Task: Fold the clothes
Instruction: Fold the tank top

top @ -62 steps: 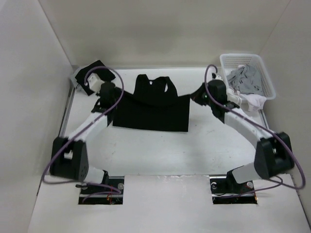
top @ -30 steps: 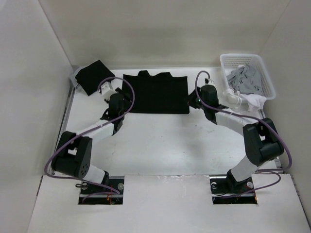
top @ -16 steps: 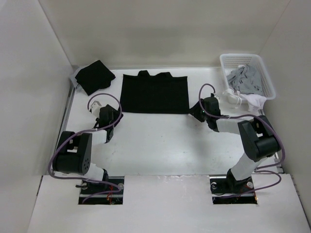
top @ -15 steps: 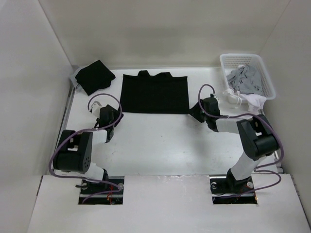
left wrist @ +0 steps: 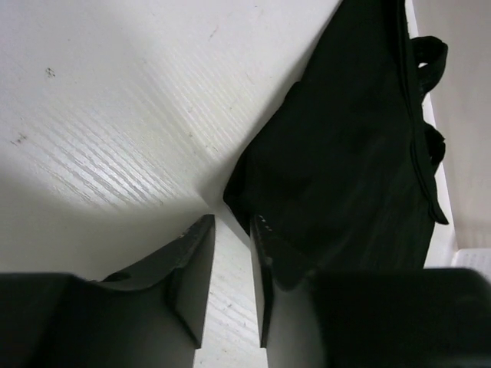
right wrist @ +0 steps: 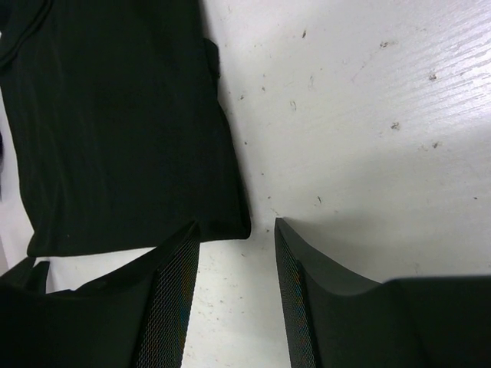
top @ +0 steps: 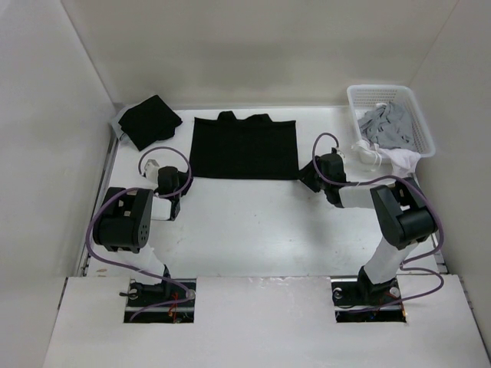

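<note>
so the black garment lies flat as a neat rectangle at the far middle of the table, straps poking out at the far edge; looks to me like one fold is done and another is due; left tool sits just off the near left corner, jaws narrow with nothing between them; right tool is by the near right corner, jaws moderately apart, also empty; next move probably needs each tool to slide in and pinch its corner, all layers together, or the stack will slip apart
</note>
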Tool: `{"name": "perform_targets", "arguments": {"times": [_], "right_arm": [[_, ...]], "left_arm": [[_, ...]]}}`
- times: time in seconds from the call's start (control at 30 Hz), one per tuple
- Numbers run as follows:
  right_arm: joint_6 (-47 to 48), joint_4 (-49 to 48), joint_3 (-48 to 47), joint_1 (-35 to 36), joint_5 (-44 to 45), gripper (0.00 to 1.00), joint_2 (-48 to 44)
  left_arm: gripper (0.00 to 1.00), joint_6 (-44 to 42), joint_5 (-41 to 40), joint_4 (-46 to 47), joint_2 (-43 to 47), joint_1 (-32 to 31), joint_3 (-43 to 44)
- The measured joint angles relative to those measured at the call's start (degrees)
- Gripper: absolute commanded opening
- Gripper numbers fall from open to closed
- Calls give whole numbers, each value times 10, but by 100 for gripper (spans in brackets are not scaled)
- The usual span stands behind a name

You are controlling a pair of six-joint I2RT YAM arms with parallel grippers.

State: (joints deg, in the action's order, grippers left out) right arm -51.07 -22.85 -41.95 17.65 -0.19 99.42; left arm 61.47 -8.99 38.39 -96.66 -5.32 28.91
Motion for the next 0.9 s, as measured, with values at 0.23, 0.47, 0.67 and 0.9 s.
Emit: {"name": "perform_targets", "arguments": {"times": [0.23, 0.47, 0.67, 0.9], "right_arm": [[-5, -3, -9, 0, -5, 38, 13], [-15, -4, -12, 0, -14, 27, 23], [-19, -12, -13, 0, -21, 17, 31], [-26, -19, -14, 0, -26, 33, 31]], "left_arm": [[10, 11, 2, 9, -24, 4, 13], [7, 16, 0, 17, -31, 4, 15], [4, 17, -6, 19, -32, 3, 15], [41, 20, -15, 39, -16, 6, 0]]}}
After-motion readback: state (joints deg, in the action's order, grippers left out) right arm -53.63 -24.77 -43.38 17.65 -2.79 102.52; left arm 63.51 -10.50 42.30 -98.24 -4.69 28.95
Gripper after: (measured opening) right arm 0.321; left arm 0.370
